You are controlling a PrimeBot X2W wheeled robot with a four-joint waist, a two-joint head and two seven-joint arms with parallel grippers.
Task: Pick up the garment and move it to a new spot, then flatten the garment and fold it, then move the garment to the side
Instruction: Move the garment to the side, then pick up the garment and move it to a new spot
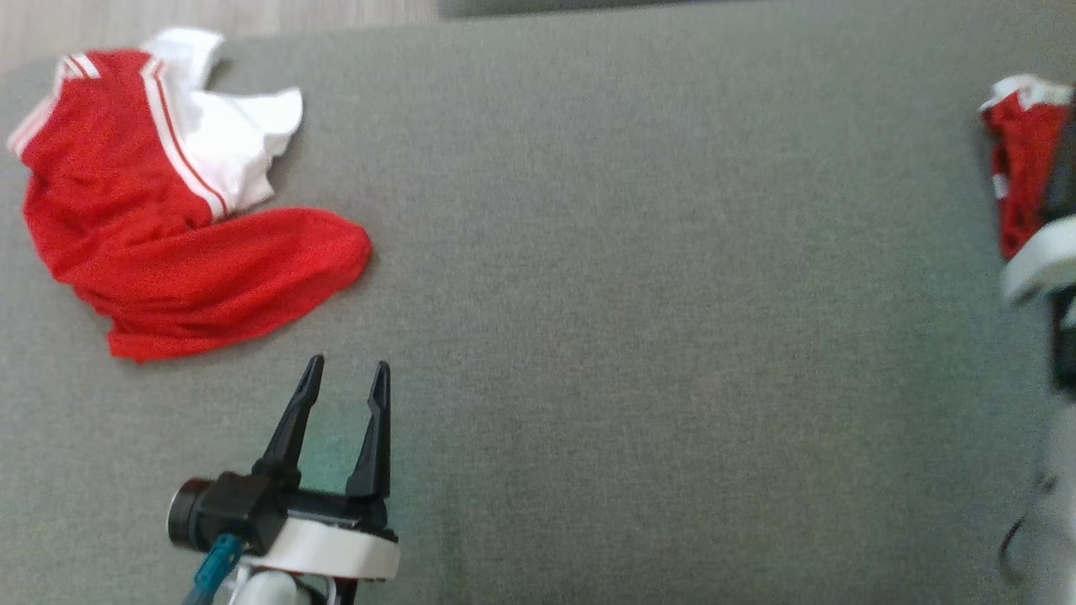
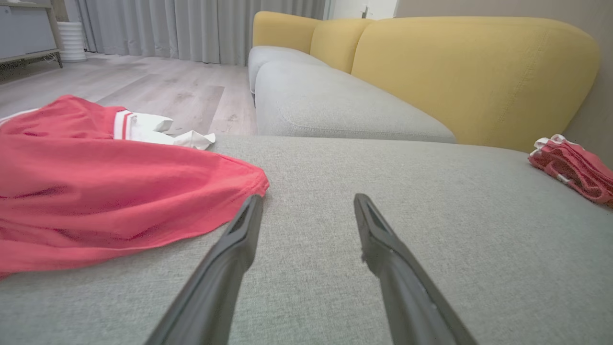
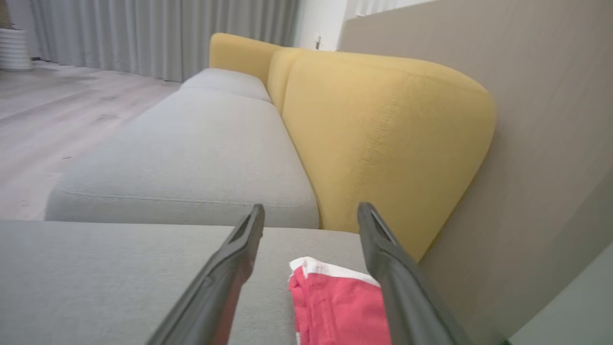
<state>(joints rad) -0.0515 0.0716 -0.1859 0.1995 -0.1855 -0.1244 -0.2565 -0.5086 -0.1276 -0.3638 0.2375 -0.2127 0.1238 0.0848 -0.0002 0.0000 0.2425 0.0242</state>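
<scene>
- Head view: the crumpled red and white garment [image 1: 168,210] lies in the upper left of the frame on the grey cushion [image 1: 630,294], its white part bunched towards the top.
- The left gripper [image 1: 347,367] sits at the lower left with its two dark fingers spread apart and nothing between them. The garment's lower hem is just above and to the left of the tips, close by but with a strip of bare cushion between.
- At the right edge a small folded red garment [image 1: 1021,168] with a white rim lies partly behind the right arm's pale wrist [image 1: 1034,265], which is blurred.
- Left wrist view: the left gripper [image 2: 307,197] is low over the cushion, jaws wide and empty. The garment [image 2: 96,191] spreads over the left half of the frame, and its rounded hem ends right by the tip of the left-hand finger, outside the gap.
- The folded red garment [image 2: 574,167] is at the far right, well apart, beside the yellow sofa back [image 2: 455,72].
- Right wrist view: the right gripper [image 3: 311,206] has its jaws wide, gripping nothing. The folded red garment [image 3: 340,306] lies on the cushion at the bottom of the frame, seen in the gap between the fingers and closer to the right-hand one.
</scene>
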